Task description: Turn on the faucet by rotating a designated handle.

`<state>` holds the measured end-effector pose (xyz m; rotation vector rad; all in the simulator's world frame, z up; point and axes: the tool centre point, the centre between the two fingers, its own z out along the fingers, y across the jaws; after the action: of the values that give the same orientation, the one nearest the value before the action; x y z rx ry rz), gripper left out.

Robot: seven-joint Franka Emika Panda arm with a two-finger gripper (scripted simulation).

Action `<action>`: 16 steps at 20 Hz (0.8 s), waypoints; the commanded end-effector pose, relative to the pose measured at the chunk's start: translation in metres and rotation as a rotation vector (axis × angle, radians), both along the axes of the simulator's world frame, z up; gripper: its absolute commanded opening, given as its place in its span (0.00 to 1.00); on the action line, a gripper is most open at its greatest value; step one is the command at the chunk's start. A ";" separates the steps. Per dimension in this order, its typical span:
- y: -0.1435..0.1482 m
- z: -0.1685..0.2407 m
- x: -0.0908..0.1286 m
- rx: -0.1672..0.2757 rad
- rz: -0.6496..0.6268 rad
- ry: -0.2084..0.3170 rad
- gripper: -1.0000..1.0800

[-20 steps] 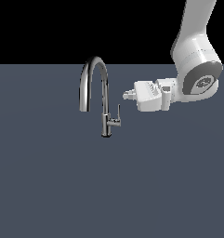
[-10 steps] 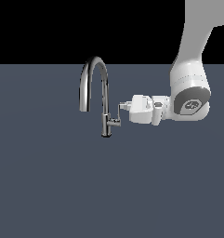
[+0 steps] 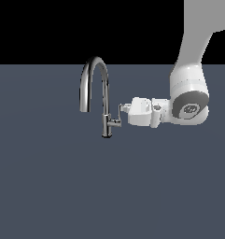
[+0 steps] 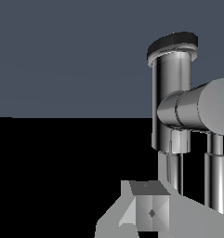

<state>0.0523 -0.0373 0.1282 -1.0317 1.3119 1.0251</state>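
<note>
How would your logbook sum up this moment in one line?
stage: approach | claw: at handle, grip unclear | faucet: upright

Upright chrome faucet (image 3: 103, 93); handle (image 3: 118, 113) raised beside its stem.

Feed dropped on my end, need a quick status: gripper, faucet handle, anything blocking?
Gripper level at the handle, from the exterior view's right; open or shut unclear. Faucet upright, handle lever pointing up. Nothing in the way.

I work in a bare simulated scene: a flat slate-grey floor (image 3: 53, 186) under black void, holding only a chrome gooseneck faucet (image 3: 103, 100).
</note>
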 end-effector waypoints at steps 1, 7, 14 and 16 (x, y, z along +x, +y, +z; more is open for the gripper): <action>0.001 0.001 -0.004 0.000 0.000 0.000 0.00; 0.005 0.005 -0.021 0.000 0.000 0.000 0.00; 0.011 0.011 -0.041 0.001 0.000 0.000 0.00; 0.011 0.012 -0.044 0.001 0.000 0.000 0.00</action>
<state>0.0141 -0.0230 0.1361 -1.0329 1.3130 1.0225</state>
